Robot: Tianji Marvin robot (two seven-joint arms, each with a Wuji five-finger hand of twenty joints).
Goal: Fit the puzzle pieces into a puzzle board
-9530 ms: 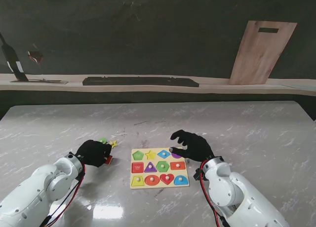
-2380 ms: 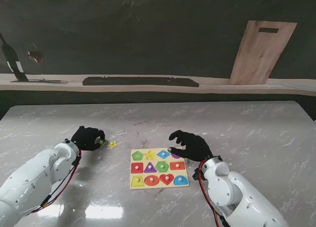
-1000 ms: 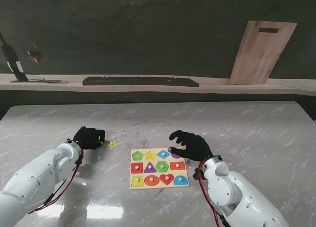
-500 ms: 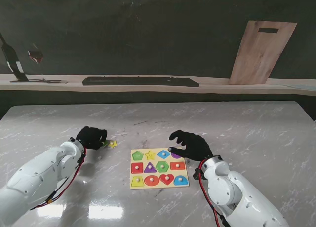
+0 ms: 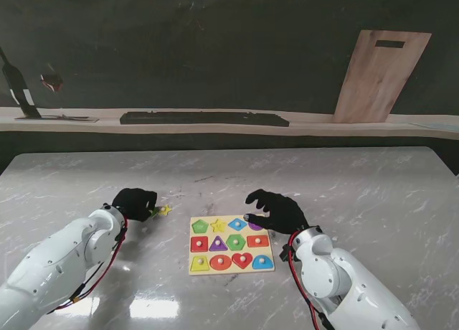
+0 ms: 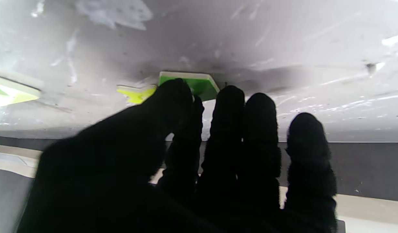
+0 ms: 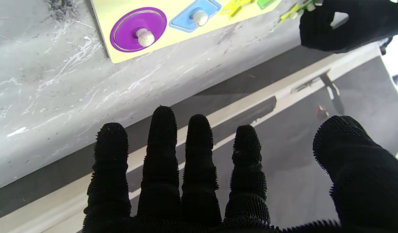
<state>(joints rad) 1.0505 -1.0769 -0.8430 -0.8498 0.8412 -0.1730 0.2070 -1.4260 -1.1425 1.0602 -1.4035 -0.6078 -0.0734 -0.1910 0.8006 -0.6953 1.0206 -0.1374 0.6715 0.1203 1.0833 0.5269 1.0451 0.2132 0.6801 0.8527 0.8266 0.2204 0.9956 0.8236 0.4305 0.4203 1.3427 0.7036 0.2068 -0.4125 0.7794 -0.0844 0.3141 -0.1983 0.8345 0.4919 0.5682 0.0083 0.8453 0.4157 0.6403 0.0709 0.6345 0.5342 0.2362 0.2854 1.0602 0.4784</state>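
The board (image 5: 231, 244) lies flat on the marble table (image 5: 358, 186) between the two arms, near me, its rows filled with coloured shapes. The right hand (image 5: 276, 211) hovers at the board's far right corner, palm down, fingers spread and holding nothing; its wrist view shows the purple circle (image 7: 138, 29) and blue diamond (image 7: 195, 17) seated in the board. The left hand (image 5: 135, 203) is curled, knuckles up, left of the board, the forearm reaching in from the near left. In its wrist view the thumb and fingertips (image 6: 229, 97) close onto a green piece (image 6: 194, 84), with a yellow star (image 6: 135, 94) just beside it on the table; whether the piece is lifted I cannot tell.
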